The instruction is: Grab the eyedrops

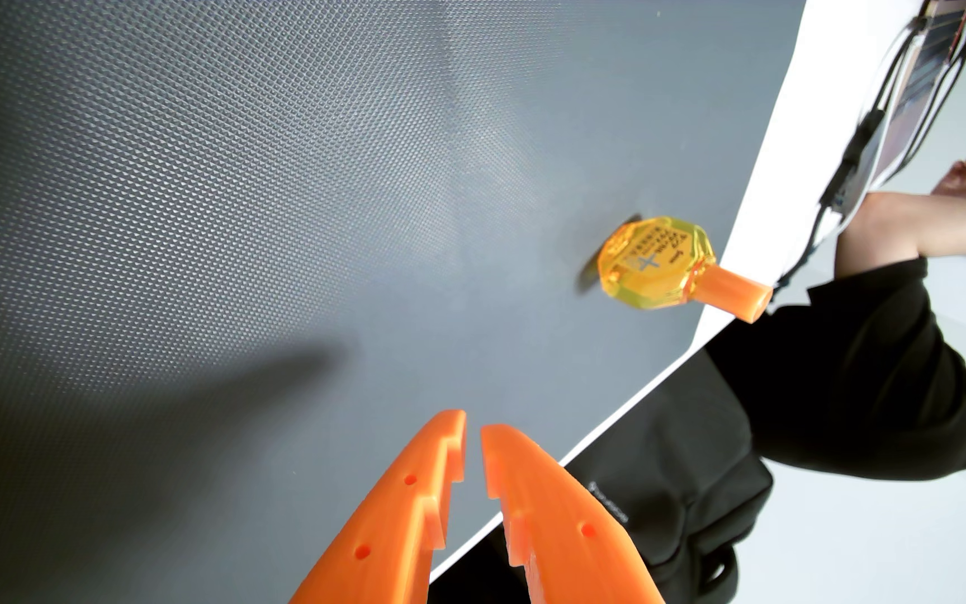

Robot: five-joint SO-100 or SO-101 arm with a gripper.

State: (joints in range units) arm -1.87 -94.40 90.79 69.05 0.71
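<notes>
In the wrist view, the orange plastic two-finger gripper (pixel 473 432) enters from the bottom edge, its toothed fingers (pixel 411 505) pointing toward the far side of the scene. The tips stand nearly together, with only a narrow slit between them, and they grasp nothing.

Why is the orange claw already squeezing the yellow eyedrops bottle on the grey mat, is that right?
Not quite. In the wrist view the orange claw holds nothing; its fingers are nearly closed, well apart from the yellow eyedrops bottle, which does lie on the grey mat.
</notes>
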